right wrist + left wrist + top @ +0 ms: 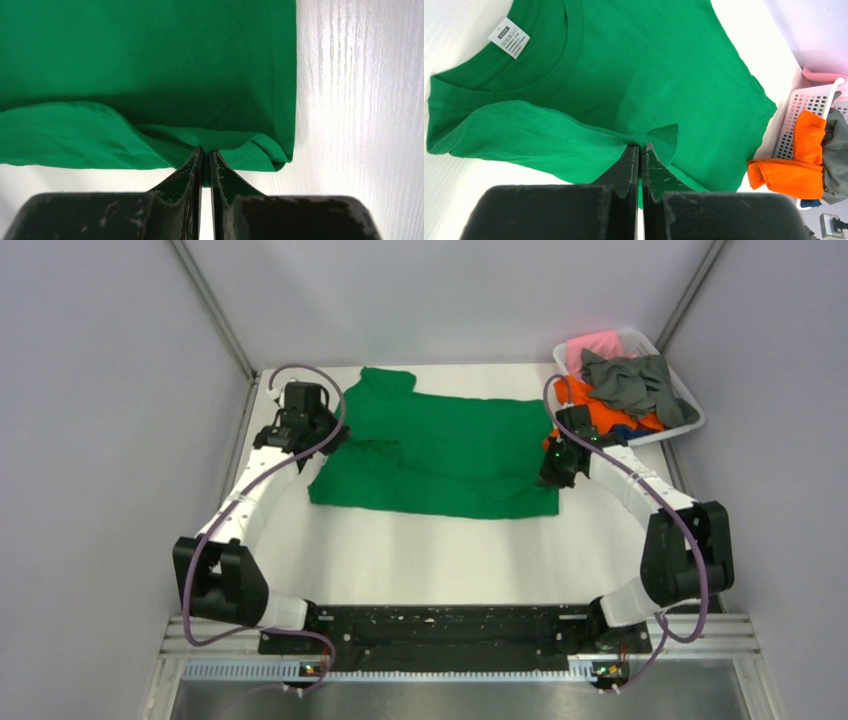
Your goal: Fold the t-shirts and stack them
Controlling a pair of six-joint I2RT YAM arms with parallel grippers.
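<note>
A bright green t-shirt (450, 455) lies spread across the middle of the white table, collar end at the left, its near long side folded over. My left gripper (330, 445) is shut on the green cloth near the sleeve; in the left wrist view the tips (640, 149) pinch a fold of the green t-shirt (639, 65). My right gripper (548, 472) is shut on the hem corner; in the right wrist view the tips (205, 150) pinch the green t-shirt (150, 60). Orange (610, 415), dark grey (635, 383), pink (592, 343) and blue (625, 430) t-shirts lie heaped in the basket.
A white plastic basket (690, 400) stands at the back right corner, also seen in the left wrist view (809, 107) with orange cloth (789, 172) hanging out. Grey walls close in the left, right and back sides of the table.
</note>
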